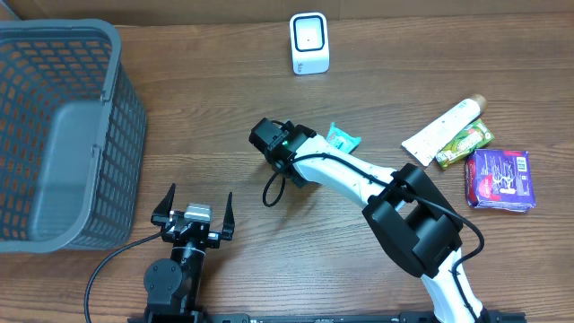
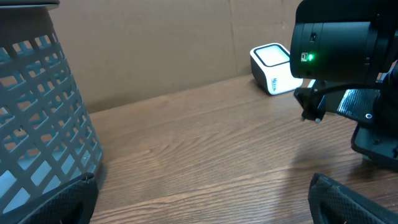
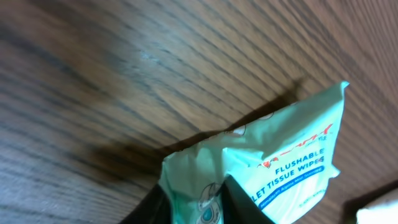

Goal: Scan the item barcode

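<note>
Mint-green crinkly wipes pack (image 3: 273, 155) pinched in right tool (image 3: 196, 208) (glossy film); left tool (image 1: 195, 211) wide above grained wood table (image 1: 224, 90).

Overhead looks straight down on a brown wooden table (image 1: 224, 99). Left wrist looks low across it, sharing the white boxy scanner (image 2: 273, 68). Right wrist: close on a mint-green plastic pack (image 3: 280, 168).

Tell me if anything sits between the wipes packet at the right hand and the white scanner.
Nothing visible does. In the overhead view only bare table lies between the wipes packet and the scanner.
</note>
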